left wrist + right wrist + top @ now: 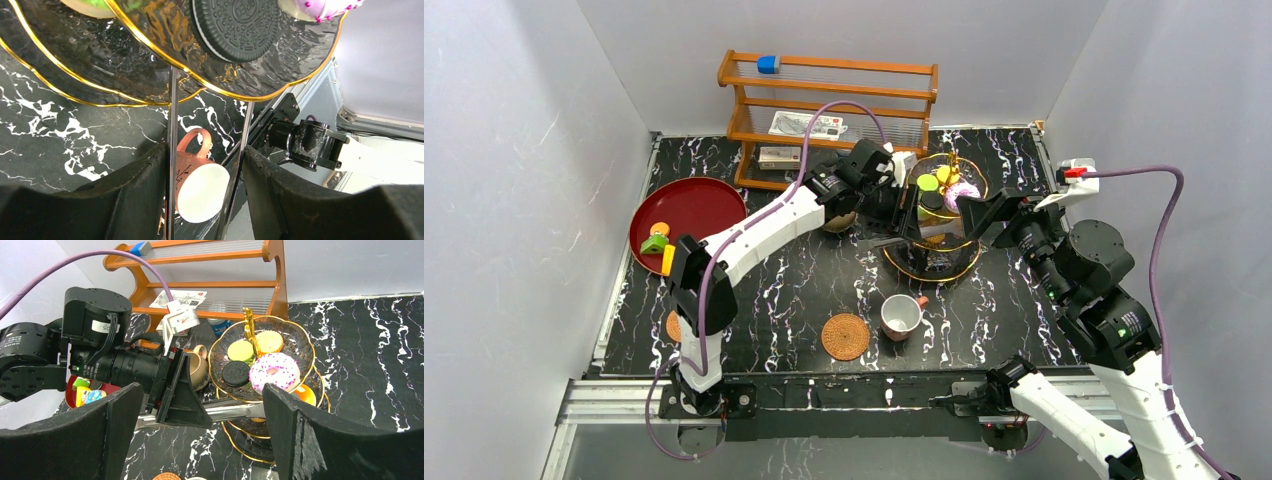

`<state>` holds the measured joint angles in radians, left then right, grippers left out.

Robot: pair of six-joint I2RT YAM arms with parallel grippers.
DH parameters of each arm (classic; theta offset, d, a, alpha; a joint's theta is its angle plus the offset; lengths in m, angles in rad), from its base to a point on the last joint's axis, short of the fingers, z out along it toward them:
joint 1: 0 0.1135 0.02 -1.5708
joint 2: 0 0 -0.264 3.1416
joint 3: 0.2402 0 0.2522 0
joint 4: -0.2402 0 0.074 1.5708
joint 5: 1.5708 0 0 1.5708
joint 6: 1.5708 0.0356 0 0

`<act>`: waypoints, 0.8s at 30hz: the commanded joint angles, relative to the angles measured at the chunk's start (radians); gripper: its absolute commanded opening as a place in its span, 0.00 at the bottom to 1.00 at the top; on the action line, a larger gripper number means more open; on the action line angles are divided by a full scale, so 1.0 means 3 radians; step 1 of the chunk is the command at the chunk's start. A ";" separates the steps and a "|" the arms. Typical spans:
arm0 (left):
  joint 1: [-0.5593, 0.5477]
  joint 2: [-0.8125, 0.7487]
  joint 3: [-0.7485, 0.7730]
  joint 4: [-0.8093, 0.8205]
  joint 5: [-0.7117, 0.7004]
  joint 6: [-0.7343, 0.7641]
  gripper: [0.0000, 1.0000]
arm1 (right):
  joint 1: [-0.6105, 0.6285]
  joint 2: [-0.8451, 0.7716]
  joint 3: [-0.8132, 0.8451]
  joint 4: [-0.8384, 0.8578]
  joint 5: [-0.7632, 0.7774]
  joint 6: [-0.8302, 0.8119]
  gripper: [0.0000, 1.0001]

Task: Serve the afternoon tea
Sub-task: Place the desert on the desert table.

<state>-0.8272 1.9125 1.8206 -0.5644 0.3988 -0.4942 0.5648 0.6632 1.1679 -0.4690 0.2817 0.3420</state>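
From above, the tiered stand (939, 215) sits right of centre toward the far edge of the tabletop (1009, 310), with the left gripper (896, 208) at its left rim and the right gripper (976, 212) at its right rim; with both arms crowding one light glass piece, a sideways move by either could tip it or spill the pastries; the tan mug (842, 220) is half hidden under the left arm, so a low retreat may knock it; the white cup (902, 315) and a coaster (845, 336) sit near the near edge, toy pieces (659, 238) wait on the red tray (686, 205) at the left edge, and the wooden rack (824, 110) lines the far edge; in the left wrist view the fingers are parted and hold metal tongs, just under the gold rim where the sandwich cookie (235, 27) lies, so a straight lift would likely catch that rim; in the right wrist view the right gripper is spread wide and empty, and the left gripper blocks its path to the mug, while the pink doughnut (274, 371) lies near the rim, easily nudged off.
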 commanded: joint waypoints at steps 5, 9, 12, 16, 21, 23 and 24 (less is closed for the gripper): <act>-0.0010 -0.0393 0.0018 -0.0141 -0.0234 0.0083 0.52 | 0.0014 0.0037 0.0099 0.0138 -0.0047 0.0008 0.98; -0.0009 -0.0420 -0.0031 -0.0169 -0.0250 0.0083 0.52 | 0.0014 0.0002 0.0081 0.0157 -0.0010 -0.0005 0.98; -0.0011 -0.0461 -0.0059 -0.0184 -0.0273 0.0073 0.52 | 0.0010 -0.0020 0.0083 0.0152 -0.0022 -0.0001 0.98; -0.0013 -0.0515 -0.0080 -0.0229 -0.0320 0.0062 0.52 | 0.0014 -0.0022 0.0094 0.0154 -0.0033 0.0007 0.98; -0.0010 -0.0620 -0.0158 -0.0361 -0.0383 0.0047 0.51 | 0.0013 -0.0023 0.0113 0.0143 -0.0034 0.0019 0.98; -0.0009 -0.0714 -0.0233 -0.0378 -0.0398 0.0047 0.50 | 0.0011 -0.0036 0.0100 0.0132 -0.0034 0.0030 0.98; -0.0010 -0.0757 -0.0266 -0.0375 -0.0425 0.0047 0.50 | 0.0013 -0.0042 0.0093 0.0127 -0.0031 0.0031 0.98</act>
<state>-0.8280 1.7947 1.7695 -0.6514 0.2985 -0.4835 0.5652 0.6662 1.1679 -0.4694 0.2741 0.3428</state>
